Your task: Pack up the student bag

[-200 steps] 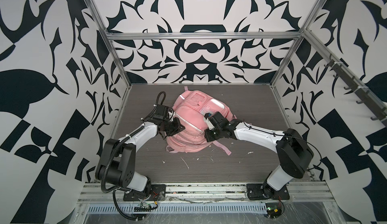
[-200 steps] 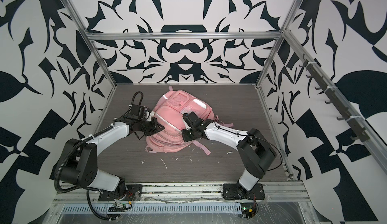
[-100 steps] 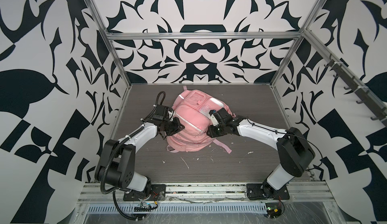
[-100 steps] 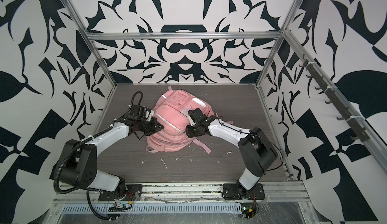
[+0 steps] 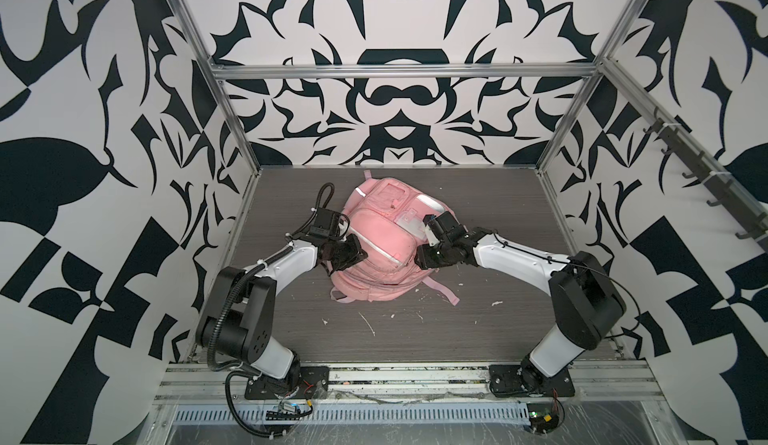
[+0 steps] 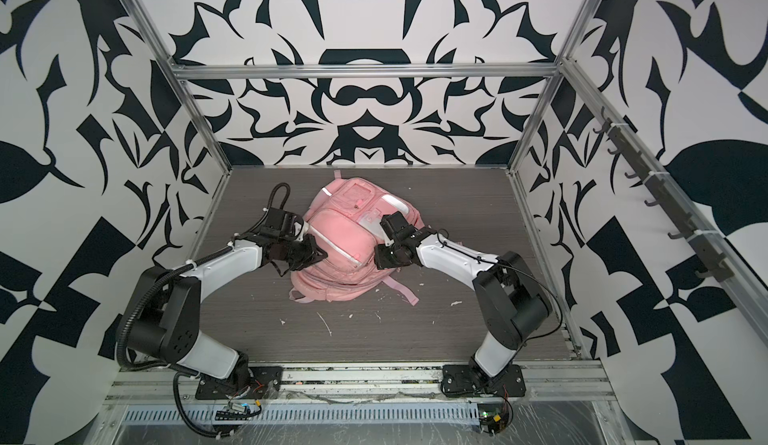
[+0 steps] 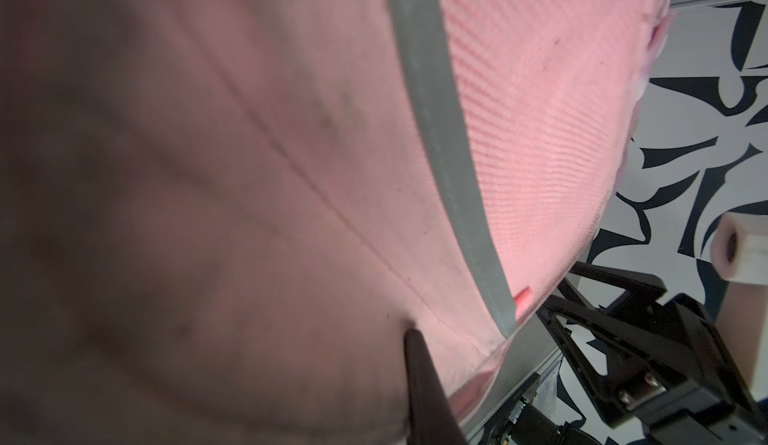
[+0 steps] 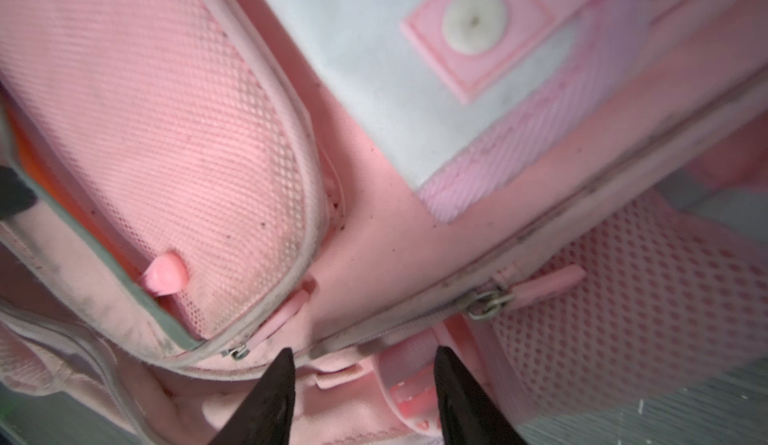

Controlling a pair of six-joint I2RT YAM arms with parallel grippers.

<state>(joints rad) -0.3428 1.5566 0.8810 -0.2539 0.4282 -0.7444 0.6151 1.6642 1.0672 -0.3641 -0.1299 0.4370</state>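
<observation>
Patterned black-and-white walls box in the grey table (image 5: 490, 222), and the student bag (image 5: 384, 235) lies near its middle, toward the back. On the bag's left side the left hand (image 5: 357, 252) is closed, pinching pink fabric. At the bag's right side the right hand (image 8: 362, 380) has its jaws parted over a zip seam and grips nothing.

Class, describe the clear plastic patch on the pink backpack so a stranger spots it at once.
Find the large pink fabric backpack lying on the grey wood-grain tabletop. On its upper face, nearer the right arm, lies the clear plastic patch. Unlike the silver reflective strips nearby, it is a see-through panel bearing a pink square with a round white stud.
</observation>
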